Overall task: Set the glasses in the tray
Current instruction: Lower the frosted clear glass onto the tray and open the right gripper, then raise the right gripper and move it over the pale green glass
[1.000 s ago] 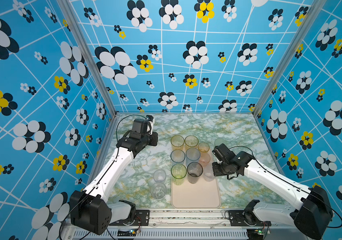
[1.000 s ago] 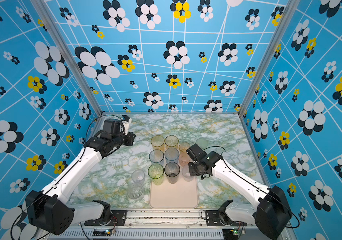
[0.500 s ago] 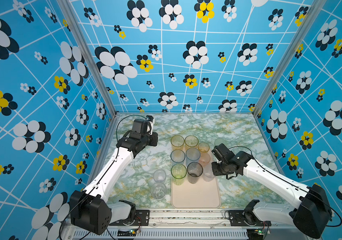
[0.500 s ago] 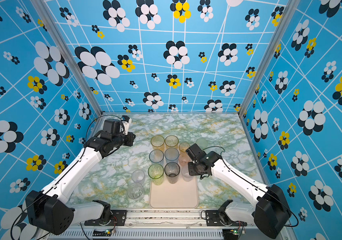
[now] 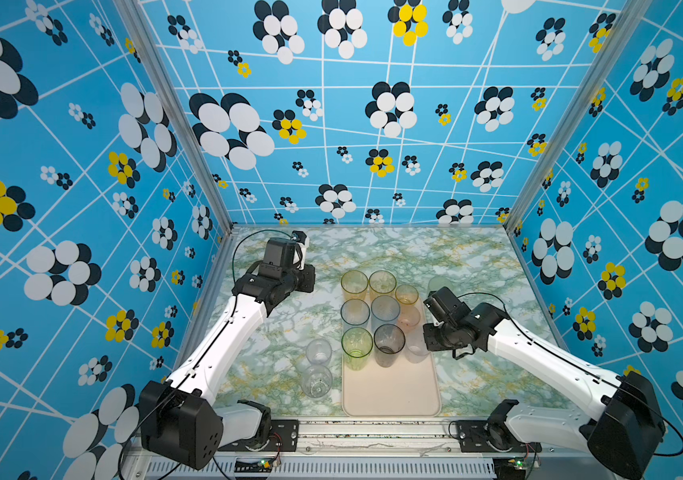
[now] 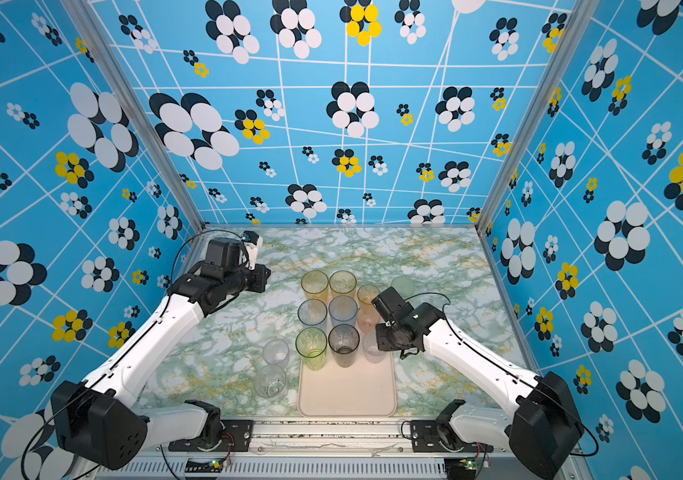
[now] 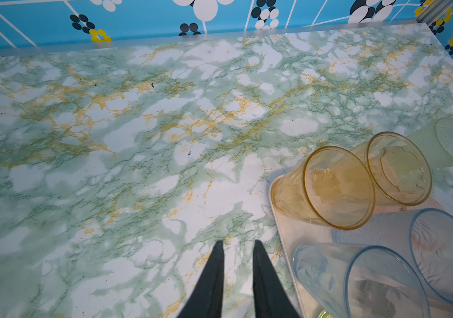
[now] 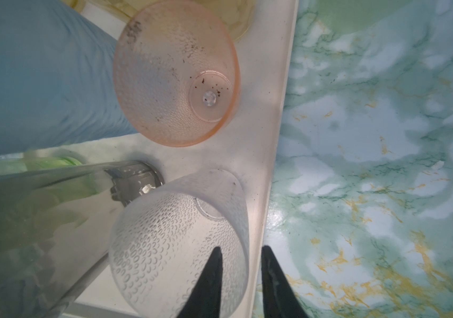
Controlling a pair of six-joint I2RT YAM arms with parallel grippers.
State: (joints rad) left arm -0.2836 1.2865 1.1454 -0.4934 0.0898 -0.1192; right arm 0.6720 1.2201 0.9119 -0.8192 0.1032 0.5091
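The cream-pink tray (image 5: 391, 395) (image 6: 346, 397) holds several upright glasses: amber ones at the back, then blue, pink (image 8: 175, 82), green (image 5: 357, 347), smoky grey (image 5: 389, 345) and a frosted clear one (image 8: 170, 242) (image 5: 416, 351) at its right rim. My right gripper (image 8: 241, 247) is open and straddles the frosted glass's wall, one finger inside and one outside. At the back left my left gripper (image 7: 237, 242) hangs over bare marble, slightly open, with nothing between its fingers.
Two clear glasses (image 5: 318, 351) (image 5: 317, 380) stand on the marble table left of the tray. A pale green glass (image 5: 439, 284) (image 7: 445, 143) stands off the tray at the back right. Patterned walls close in the table on three sides.
My right gripper's jaws have parted from the frosted glass's wall, and the glass stands in the tray. The left arm has not moved.
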